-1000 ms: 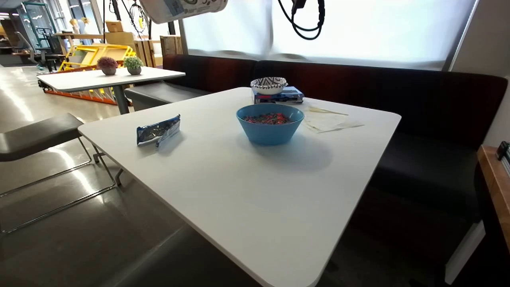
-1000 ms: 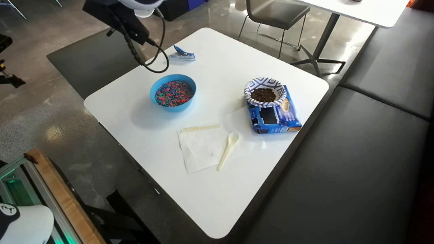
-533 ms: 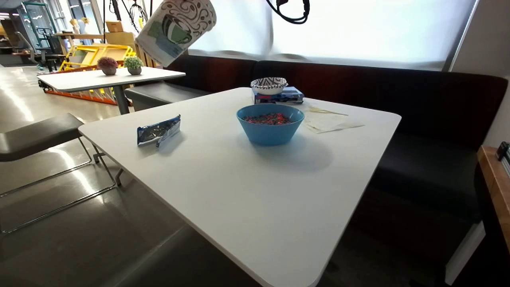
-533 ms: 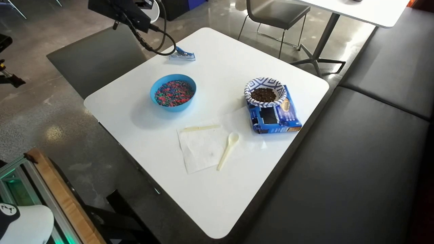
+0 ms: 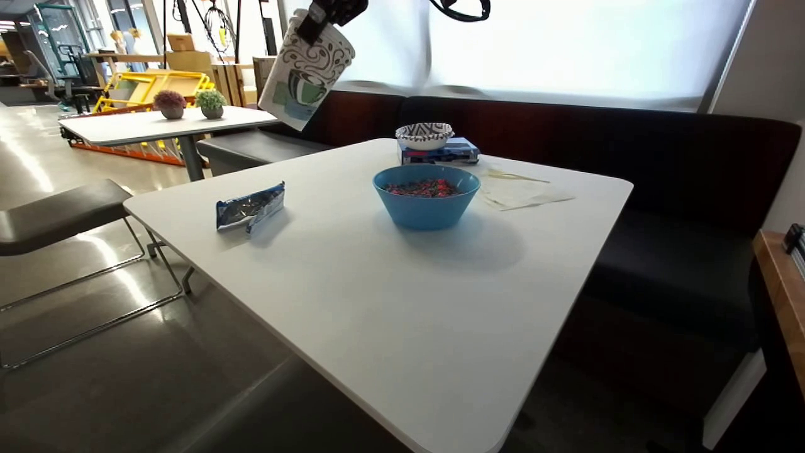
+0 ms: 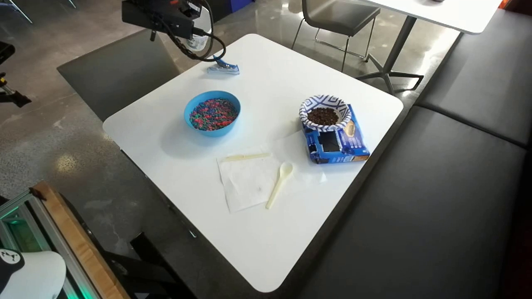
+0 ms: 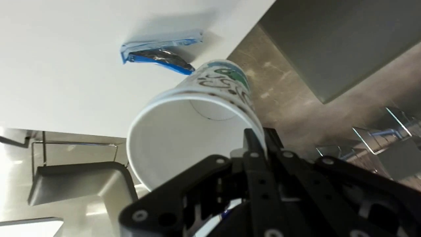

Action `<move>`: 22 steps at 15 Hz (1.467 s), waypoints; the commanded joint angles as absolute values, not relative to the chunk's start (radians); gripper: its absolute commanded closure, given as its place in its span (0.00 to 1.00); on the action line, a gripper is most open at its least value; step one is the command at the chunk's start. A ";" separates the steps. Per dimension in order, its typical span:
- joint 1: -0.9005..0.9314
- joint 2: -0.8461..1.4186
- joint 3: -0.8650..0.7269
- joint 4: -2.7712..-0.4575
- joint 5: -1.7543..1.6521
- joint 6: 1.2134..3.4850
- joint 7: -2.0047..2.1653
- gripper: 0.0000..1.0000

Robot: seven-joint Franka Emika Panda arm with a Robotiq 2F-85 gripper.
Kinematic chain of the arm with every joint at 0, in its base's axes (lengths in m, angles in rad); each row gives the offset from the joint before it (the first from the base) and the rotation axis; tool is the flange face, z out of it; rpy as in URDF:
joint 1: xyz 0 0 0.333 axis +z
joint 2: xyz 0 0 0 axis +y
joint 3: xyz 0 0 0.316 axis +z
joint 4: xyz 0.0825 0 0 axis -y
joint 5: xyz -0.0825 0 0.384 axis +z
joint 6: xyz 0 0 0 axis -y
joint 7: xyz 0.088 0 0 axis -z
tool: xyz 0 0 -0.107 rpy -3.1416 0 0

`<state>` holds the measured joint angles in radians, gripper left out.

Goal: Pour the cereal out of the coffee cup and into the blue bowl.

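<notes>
Pinching the wall of the coffee cup [image 7: 194, 131] at its mouth with the gripper [image 7: 261, 136], fingers to either side of the paper. Held in the air, tilted, base low, mouth upward, well apart from the blue bowl [image 5: 427, 214]. Straddling, in the wrist view, the edge between white table [image 5: 402, 314] and floor [image 7: 276, 85]; cannot tell over which. Partly masked at the rim by black linkage, and in an exterior view mostly hidden behind a black housing [image 6: 158, 18]. Smooth white within, printed outside with dark swirls and green, tapering to the base.

Next, near the table's edge, a crumpled blue-and-silver wrapper [image 7: 161, 54], overlapped at one end by the cup's base in the wrist view.

Farther in, set back from the edges, with a broad stretch of tabletop to the near corner: the blue bowl, round, smooth-sided. Heaped inside below the rim, the cereal [image 6: 213, 114], grainy, in red, blue and green.

Beyond, a thin pale napkin [image 6: 249, 187], hard to trace at its far border, with a cream spoon [image 6: 280, 182] and a pale strip [image 6: 247, 157] too indistinct to name. Near the far edge, atop a blue box [image 6: 357, 143], a patterned bowl [image 6: 326, 126] of dark round pieces [image 6: 323, 116]. Past that edge, a padded dark bench [image 6: 419, 207].
</notes>
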<state>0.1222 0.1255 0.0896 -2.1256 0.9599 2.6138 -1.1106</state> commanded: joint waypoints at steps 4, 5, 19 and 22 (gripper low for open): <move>0.308 0.160 -0.003 -2.237 0.453 2.935 -0.766 0.99; 0.358 0.173 -0.064 -2.248 0.371 2.965 -0.722 0.99; 0.780 0.432 -0.600 -1.855 -0.592 2.602 -0.229 0.99; 0.617 0.412 -0.397 -1.826 -0.617 2.536 -0.248 0.99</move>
<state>0.7708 0.4164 -0.5699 -1.8667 -0.5711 2.5886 -0.2521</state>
